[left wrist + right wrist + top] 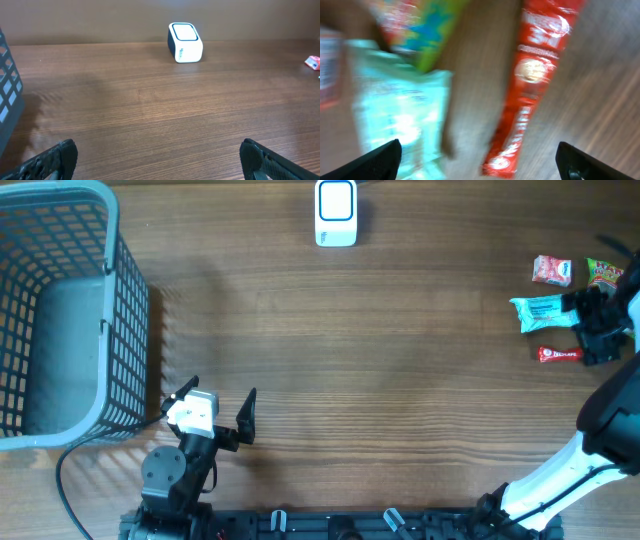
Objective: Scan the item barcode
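A brown wooden table (400, 380) fills the overhead view. Four snacks lie in a cluster at its far right edge: a teal pack (540, 312), a red bar (558, 354) just nearer the robot, a red-white pack (552, 270) farther back, and a green pack (603, 273) beside that. The right hand (592, 328) hangs over this cluster, its jaws spread wide and gripping nothing. Its wrist view is blurred, but shows the teal pack (395, 115) and red bar (530, 85) lying side by side below, with table between them. The white-and-blue scanner (335, 213) stands at the far middle edge, well apart from the snacks. The left hand (215, 402) is raised near the robot's base, jaws wide and empty, facing the scanner (185, 42). A grey-blue basket (125, 310) stands just to its left.
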Available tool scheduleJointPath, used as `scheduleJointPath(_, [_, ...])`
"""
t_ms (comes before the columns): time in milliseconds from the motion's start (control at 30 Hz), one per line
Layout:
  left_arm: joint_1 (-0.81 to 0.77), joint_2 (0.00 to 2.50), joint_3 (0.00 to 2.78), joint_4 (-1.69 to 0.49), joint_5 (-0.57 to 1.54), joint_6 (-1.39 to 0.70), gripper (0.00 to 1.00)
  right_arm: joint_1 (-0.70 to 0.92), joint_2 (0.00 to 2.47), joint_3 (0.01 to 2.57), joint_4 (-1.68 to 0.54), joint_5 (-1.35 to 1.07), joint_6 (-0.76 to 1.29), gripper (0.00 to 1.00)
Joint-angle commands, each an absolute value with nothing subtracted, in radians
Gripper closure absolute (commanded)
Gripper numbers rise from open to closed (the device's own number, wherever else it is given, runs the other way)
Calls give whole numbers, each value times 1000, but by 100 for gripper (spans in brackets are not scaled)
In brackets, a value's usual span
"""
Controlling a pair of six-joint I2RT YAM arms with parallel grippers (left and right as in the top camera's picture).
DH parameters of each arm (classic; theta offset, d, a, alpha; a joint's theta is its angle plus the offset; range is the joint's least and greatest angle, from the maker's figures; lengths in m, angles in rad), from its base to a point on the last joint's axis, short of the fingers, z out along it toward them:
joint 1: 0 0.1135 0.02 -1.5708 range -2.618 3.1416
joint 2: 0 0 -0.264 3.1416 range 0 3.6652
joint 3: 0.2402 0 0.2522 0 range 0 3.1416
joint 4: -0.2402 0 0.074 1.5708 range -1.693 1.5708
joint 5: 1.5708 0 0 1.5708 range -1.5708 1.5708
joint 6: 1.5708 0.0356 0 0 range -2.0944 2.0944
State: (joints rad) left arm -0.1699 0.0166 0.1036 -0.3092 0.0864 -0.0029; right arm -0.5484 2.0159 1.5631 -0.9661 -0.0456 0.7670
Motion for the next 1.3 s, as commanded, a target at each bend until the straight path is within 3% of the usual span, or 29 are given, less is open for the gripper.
scheduleJointPath(0, [-165,15,95,-306,77,-12,0,-534,1877,1683,-1019,-155,643,0])
scheduleJointPath(233, [-165,15,95,-307,77,-12,0,-404,1444,1683,-1029,-374,469,0])
scheduleJointPath(533, [-165,15,95,-306,77,-12,0,-266,970,1683,-1237,-412,500,0])
scheduleJointPath(733, [-165,15,95,-307,77,-12,0,-266,820,1683,-1292,-330,458,0])
scheduleJointPath(833, [-165,15,95,-306,77,-12,0,-266,785,1682,-1333,-344,299,0])
scheduleJointPath(967, [-165,15,95,-307,77,-12,0,-243,667,1591,-1189,-349,131,0])
scheduleJointPath(1267, [-165,15,95,-306,77,-12,0,-40,252,998,-448,-337,125,0])
